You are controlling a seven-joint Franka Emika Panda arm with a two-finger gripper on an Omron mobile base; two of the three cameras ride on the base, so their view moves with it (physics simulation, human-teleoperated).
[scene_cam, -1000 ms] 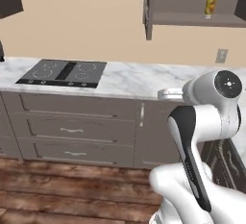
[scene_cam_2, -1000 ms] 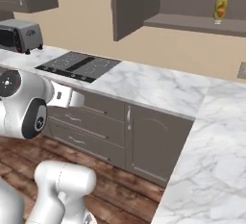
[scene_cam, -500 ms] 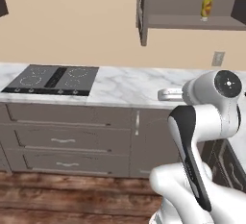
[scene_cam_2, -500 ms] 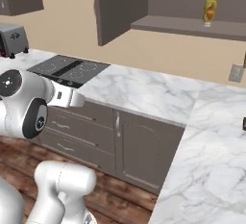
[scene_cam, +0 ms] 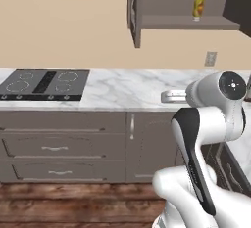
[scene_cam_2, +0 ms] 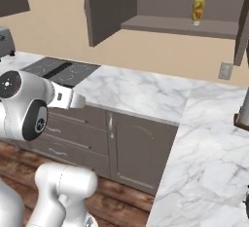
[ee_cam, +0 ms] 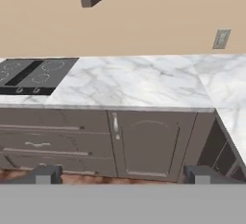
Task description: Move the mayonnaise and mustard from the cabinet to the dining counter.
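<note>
The cabinet (scene_cam: 186, 22) hangs open on the wall at upper right, its door (scene_cam_2: 104, 11) swung out to the left. The mustard (scene_cam: 198, 8), a small yellow bottle, stands upright on the cabinet shelf (scene_cam_2: 180, 25), also seen as the mustard (scene_cam_2: 198, 10) from the right. The mayonnaise and the dining counter are out of view. My gripper (ee_cam: 124, 175) is open with nothing between its fingertips (ee_cam: 48, 174). It is held low in front of the lower cabinets, far below the shelf and well short of the mustard.
A marble worktop (scene_cam: 127, 92) runs along the wall with a black cooktop (scene_cam: 46, 82) at its left. It turns a corner toward me on the right (scene_cam_2: 209, 143). Brown drawers and doors (scene_cam: 63, 148) stand below. A wall socket (scene_cam: 210, 58) sits under the cabinet.
The whole picture has shifted: the base has driven on, so the cooktop slides left and the open cabinet comes nearer the middle. The arm keeps its pose and the gripper stays open.
</note>
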